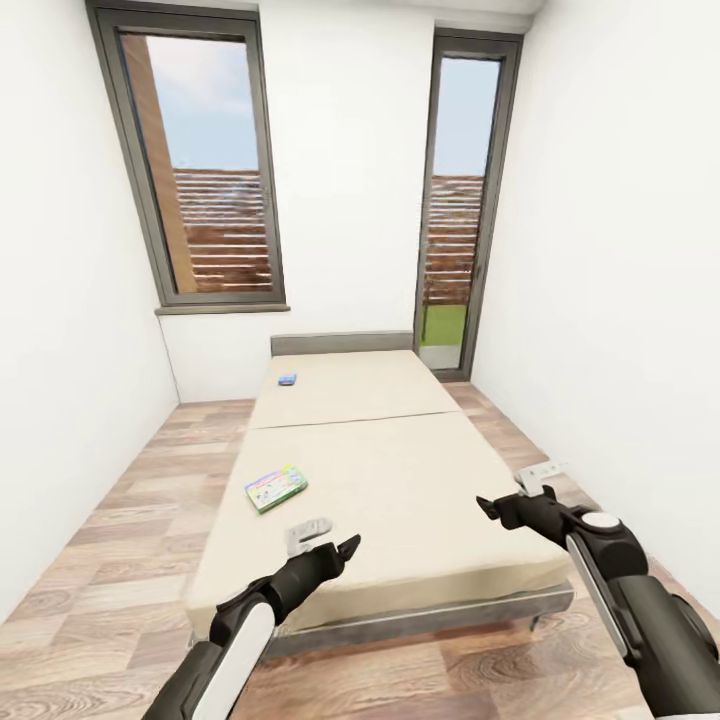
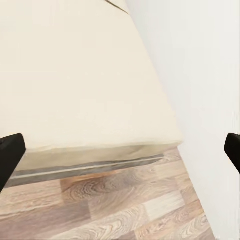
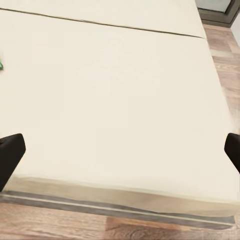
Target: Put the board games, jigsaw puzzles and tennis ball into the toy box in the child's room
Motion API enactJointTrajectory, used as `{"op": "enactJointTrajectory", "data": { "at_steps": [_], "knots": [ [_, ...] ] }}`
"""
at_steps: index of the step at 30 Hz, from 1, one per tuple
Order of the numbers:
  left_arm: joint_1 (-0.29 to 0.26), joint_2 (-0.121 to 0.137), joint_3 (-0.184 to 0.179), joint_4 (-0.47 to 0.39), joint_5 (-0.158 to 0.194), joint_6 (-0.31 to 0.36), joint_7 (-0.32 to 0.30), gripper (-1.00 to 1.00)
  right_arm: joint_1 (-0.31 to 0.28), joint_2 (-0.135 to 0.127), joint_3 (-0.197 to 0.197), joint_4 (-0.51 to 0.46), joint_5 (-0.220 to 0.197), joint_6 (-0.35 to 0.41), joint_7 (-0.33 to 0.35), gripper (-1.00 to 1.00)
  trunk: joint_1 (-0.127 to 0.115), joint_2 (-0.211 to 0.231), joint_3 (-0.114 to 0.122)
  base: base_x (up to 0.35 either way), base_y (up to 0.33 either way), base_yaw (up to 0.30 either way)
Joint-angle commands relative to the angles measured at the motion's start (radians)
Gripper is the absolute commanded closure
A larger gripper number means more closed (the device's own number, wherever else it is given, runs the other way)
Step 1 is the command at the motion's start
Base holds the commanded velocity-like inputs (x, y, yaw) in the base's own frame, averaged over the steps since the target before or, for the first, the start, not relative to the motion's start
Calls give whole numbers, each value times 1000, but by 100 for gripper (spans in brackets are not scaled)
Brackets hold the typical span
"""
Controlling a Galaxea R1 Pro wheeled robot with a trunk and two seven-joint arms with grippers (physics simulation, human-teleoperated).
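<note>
Left gripper [image 1: 318, 537]: held low over the foot end of the bed [image 1: 400, 480], fingers spread apart, nothing between them. In the left wrist view its two dark fingertips [image 2: 10, 156] sit at opposite edges of the picture, wide apart, with the bed's foot corner and the plank floor [image 2: 110, 210] between them.

Right gripper [image 1: 538, 479]: at about 3 o'clock from the left one, off the bed's right foot corner, also spread open and empty. In the right wrist view the fingertips [image 3: 10, 157] again stand far apart; beyond them are the beige sheet, the seam across the mattress and the dark frame rail along the foot.

Green-edged game box [image 1: 276, 488]: flat on the sheet, at roughly 11 o'clock from the left gripper, near it but not touching, close to the bed's left edge. A sliver of green at the edge of the right wrist view [image 3: 1, 65] may be the same box; too little shows to be sure.

Light blue game box [image 1: 287, 379]: small, at 12 o'clock, well up the bed near the headboard [image 1: 342, 344], beyond the seam.

Surroundings: white walls on both sides, two tall dark-framed windows [image 1: 200, 170] behind the headboard, wood-plank floor all round the bed.
</note>
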Motion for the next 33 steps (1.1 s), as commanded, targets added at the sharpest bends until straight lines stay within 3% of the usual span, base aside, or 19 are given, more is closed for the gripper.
{"op": "enactJointTrajectory", "data": {
  "at_steps": [1,15,33],
  "knots": [
    [1,2,5,0,11,4,0,-100,-1,0,1,1,5,4,5,-100,0,-1,-1,62,341,0],
    [4,6,19,8,14,3,-1,-100,11,5,6,0,1,2,1,-100,0,-1,-2,192,301,23],
    [4,6,23,17,16,3,2,-100,13,7,9,9,7,7,-2,-100,0,-1,-13,167,305,269]
  ]
}}
